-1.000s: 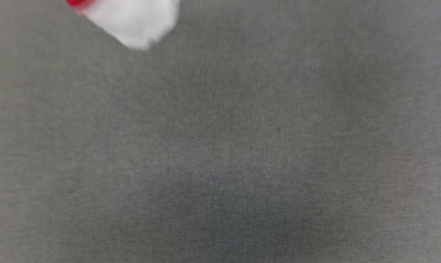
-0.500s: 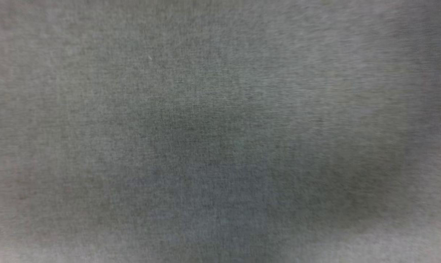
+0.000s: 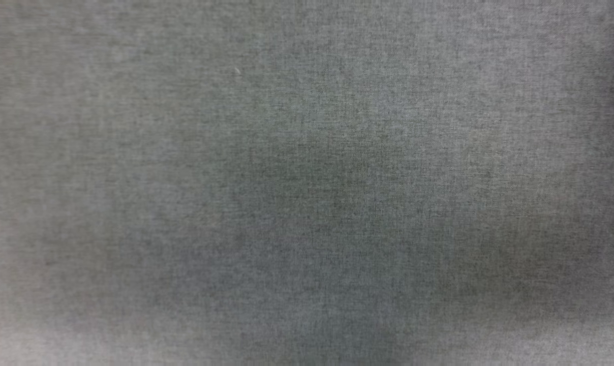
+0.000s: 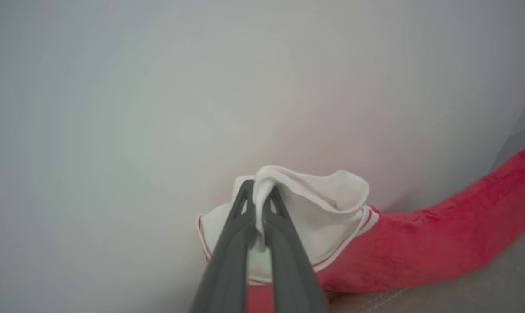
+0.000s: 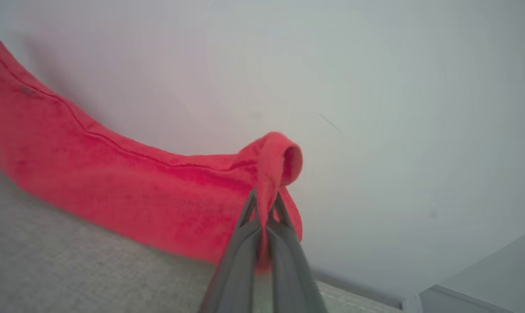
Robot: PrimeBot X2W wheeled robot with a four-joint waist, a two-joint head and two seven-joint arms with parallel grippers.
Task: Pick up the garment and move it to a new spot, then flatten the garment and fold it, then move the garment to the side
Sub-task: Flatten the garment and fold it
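Item: one bright red jersey-style garment (image 4: 440, 234) with a white sleeve (image 4: 327, 204) edged by thin red stripes, held up at two points and slung between them. Grip one: the left pincer (image 4: 259, 188), two long dark grey fingers, closed narrow on a bunched fold of the white sleeve. The cloth is pinched between the tips and rises above them in a soft peak, and the striped cuff hangs round the fingers on either side. From the sleeve the red body runs off to the right edge of the left wrist view in a sagging band. Grip two: the right pincer (image 5: 265, 196), same pattern, closed narrow on a fold of the red cloth, which curls over above the tips in a small loop, with a short flap hanging beside the fingers. From that grip the red body, marked by a stitched seam (image 5: 127, 150), sweeps to the upper left corner of the right wrist view. Backdrop in both wrist views: plain pale wall (image 4: 158, 108), faintly pink near the cloth. Below the hanging band: grey woven surface (image 5: 49, 261); whether the red cloth touches it cannot be told. Head view: the grey woven surface (image 3: 307, 183) seen close and soft-focused, with a darker shadowed patch at centre and one tiny pale fleck (image 3: 237, 71) toward the upper left.
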